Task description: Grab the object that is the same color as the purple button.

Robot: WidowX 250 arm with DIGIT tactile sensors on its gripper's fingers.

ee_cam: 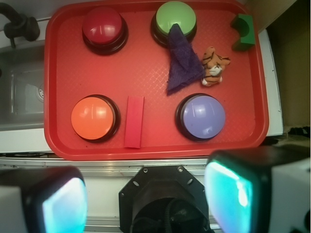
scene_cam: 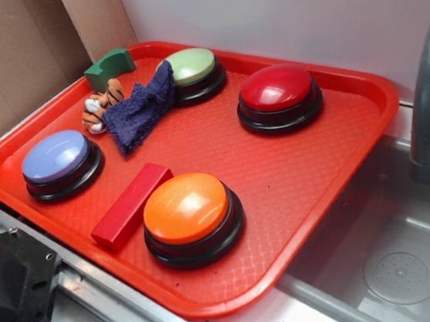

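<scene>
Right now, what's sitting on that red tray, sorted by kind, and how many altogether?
Dome buttons: 4 (purple button, green, red, orange)
Blocks: 2 (red block, green block)
Cloth: 1
Tiger toy: 1
Total: 8

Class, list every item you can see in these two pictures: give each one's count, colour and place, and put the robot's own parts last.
Tray: one, red, beside the sink.
Buttons: four; purple button, orange, red, green.
Cloth: one, dark blue-purple, one end lying on the green button, beside the tiger.
Tiger toy: one, orange striped.
Block: one, red, beside the orange button.
Arch block: one, green, tray corner.
Sink: one, grey, with faucet.
Tool: one, open, hovering at the tray's near edge.
</scene>
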